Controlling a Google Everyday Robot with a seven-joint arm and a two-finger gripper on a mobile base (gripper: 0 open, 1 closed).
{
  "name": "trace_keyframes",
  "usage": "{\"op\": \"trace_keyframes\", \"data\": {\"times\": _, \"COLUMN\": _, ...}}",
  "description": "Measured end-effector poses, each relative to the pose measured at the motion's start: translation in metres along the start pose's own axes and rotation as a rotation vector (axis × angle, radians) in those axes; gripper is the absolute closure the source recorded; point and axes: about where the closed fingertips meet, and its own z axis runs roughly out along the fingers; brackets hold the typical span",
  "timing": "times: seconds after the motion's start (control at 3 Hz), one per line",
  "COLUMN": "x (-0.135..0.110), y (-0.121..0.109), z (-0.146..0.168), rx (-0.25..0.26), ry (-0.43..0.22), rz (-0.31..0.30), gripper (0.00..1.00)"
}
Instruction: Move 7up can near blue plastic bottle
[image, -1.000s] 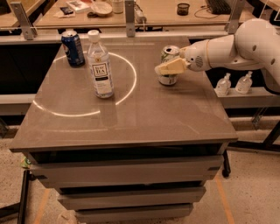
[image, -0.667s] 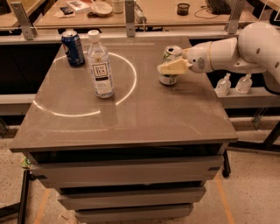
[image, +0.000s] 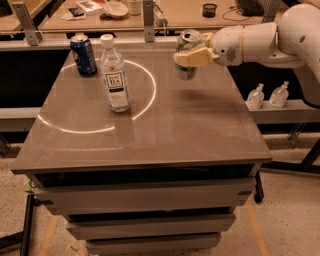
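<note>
**Fig. 1. 7up can held in the jaws over the rear right of the bench**

The 7up can (image: 184, 73) sits between the tan jaws of the gripper (image: 186, 56), which pinch it across its upper body. The can leans slightly and its base appears to be clear of the bench (image: 175, 135). The white arm (image: 260, 42) enters from the right edge and runs nearly level, wrist pointing left, with the gripper at its left end above the bench's far right quarter.

The blue plastic bottle (image: 114, 75) stands upright on the left half of the bench, well apart from the can. Open bench surface lies between the two. A dark blue can (image: 83, 55) stands upright behind and to the left of the bottle, near the rear left corner. A bright ring of light (image: 151, 90) curves across the surface around the bottle. Two small pump bottles (image: 267, 96) stand on a lower shelf to the right of the bench, beneath the arm.
</note>
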Motion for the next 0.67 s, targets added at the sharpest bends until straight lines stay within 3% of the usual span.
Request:
{"op": "trace_keyframes", "data": {"times": 0.33, "x": -0.0287, "y": 0.0115, "z": 0.0061, "rx": -0.089, "ry": -0.027, "rz": -0.026, "gripper": 1.0}}
{"op": "trace_keyframes", "data": {"times": 0.67, "x": -0.0327, "y": 0.0143, "z": 0.0049, "rx": -0.101, "ry": -0.028, "rz": -0.035, "gripper": 1.0}}
